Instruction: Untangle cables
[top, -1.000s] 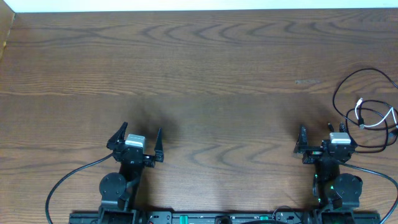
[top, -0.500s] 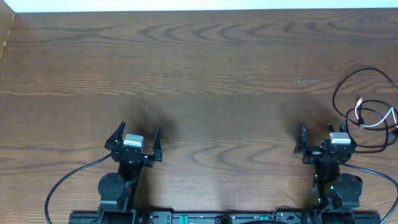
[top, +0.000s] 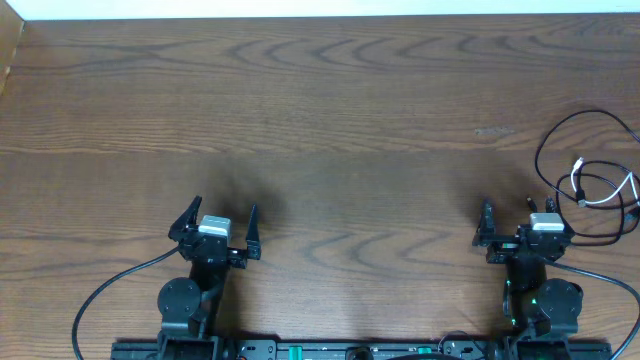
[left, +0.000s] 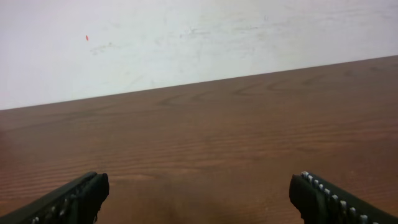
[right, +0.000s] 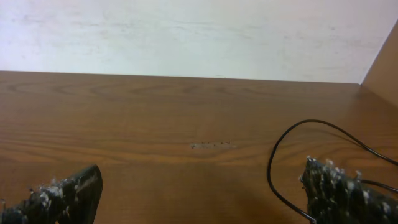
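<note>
My right gripper (top: 508, 216) sits at the near right of the table (top: 320, 120), its 2 fingers spread wide with nothing between them. Just to its right and slightly farther away lies the black cable (top: 541, 158), thrown in loose loops. Part of it runs out of the overhead view at the right edge. The white cable (top: 577, 180) lies inside those loops and crosses the black 1, its small plug pointing to the far side. The bundle stretches mostly near to far along the right edge. My left gripper (top: 222, 213) is equally spread and empty, well apart on the near left. I judge the right arm is clearly nearer, so reaching far and right comes first.
</note>
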